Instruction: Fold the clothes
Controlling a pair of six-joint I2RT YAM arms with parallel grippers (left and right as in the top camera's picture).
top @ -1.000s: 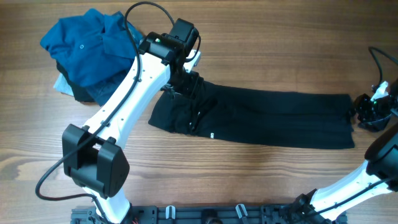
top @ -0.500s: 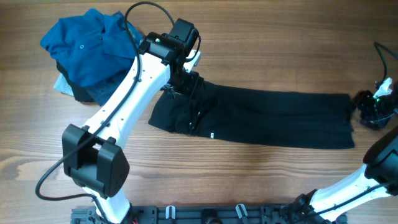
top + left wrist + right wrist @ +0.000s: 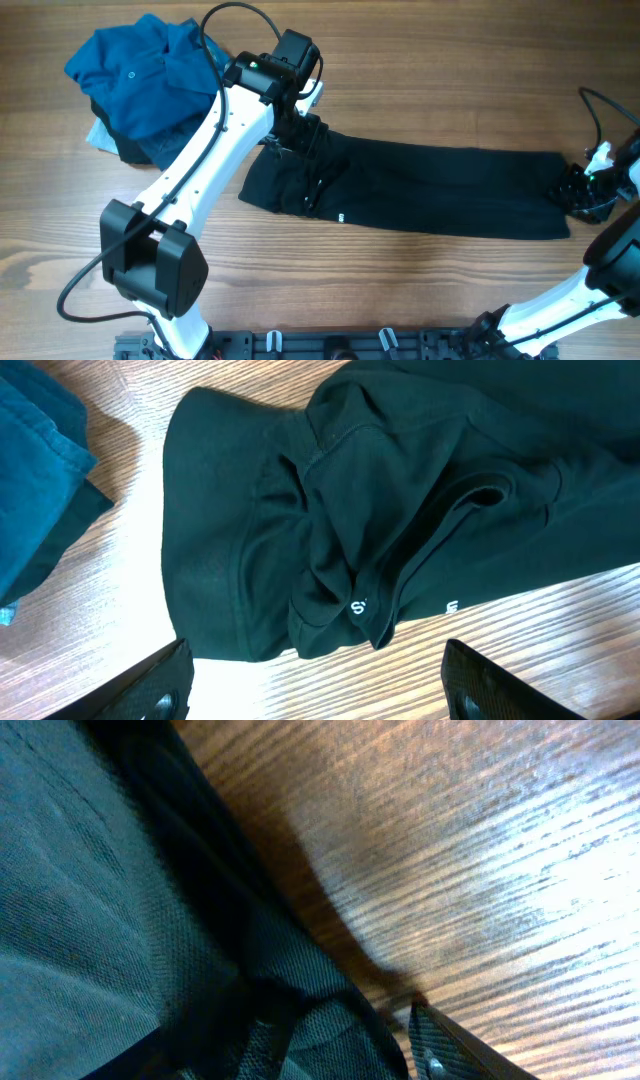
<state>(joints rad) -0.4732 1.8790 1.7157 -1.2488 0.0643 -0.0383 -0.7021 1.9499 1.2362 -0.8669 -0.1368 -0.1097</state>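
Right end effector (image 3: 572, 190) nearer black shirt (image 3: 450, 195)

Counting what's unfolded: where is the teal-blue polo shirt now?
Overhead, the teal-blue polo shirt lies at the far-left corner of the wooden table, atop darker garments, left of the folded black shirt.

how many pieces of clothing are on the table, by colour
black shirt, lying long and flat: 1
teal-blue polo, on top of the heap: 1
light-blue garment, an edge showing under the polo: 1
dark garment, partly hidden under the polo: 1
total: 4, as far as the heap shows
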